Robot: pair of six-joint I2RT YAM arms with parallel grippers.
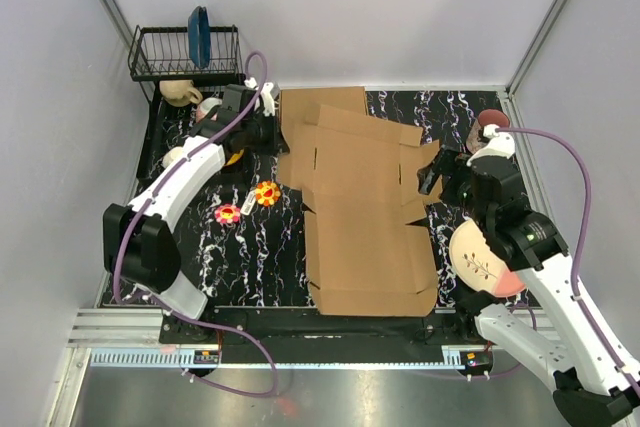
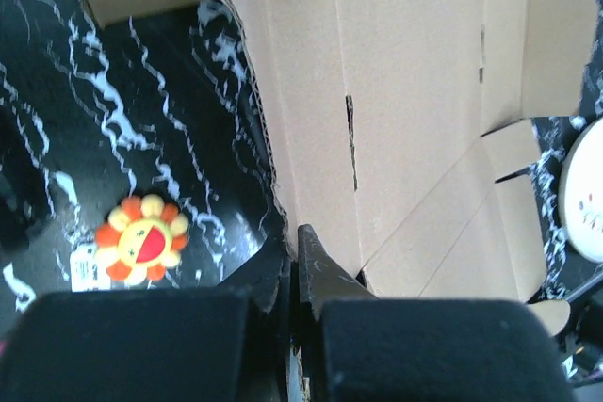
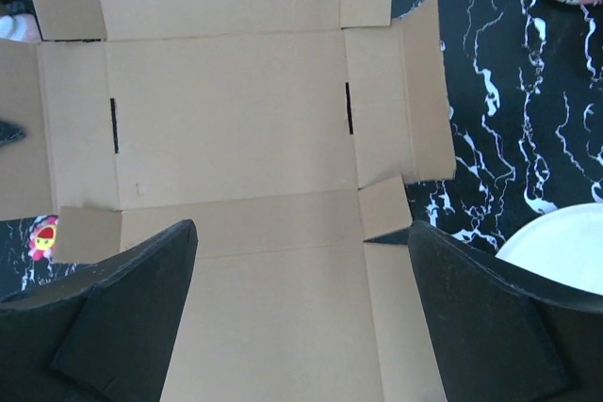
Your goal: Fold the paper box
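The paper box (image 1: 360,207) is a flat brown die-cut sheet with flaps and slots, held up off the black marbled table at its back left. My left gripper (image 1: 262,134) is at the sheet's far left flap. In the left wrist view its fingers (image 2: 320,270) are pressed together on the flap's edge (image 2: 283,167). My right gripper (image 1: 435,172) hovers over the sheet's right side. In the right wrist view it (image 3: 301,270) is wide open and empty above the sheet (image 3: 236,129), with one finger (image 3: 490,308) by a small corner flap.
A neatly formed brown box (image 1: 320,102) stands behind the sheet. Two flower toys (image 1: 266,193) (image 1: 228,214) lie left of it. A black dish rack (image 1: 185,52) with a blue plate is at the back left. A white plate (image 1: 483,259) and a pink bowl (image 1: 490,127) are on the right.
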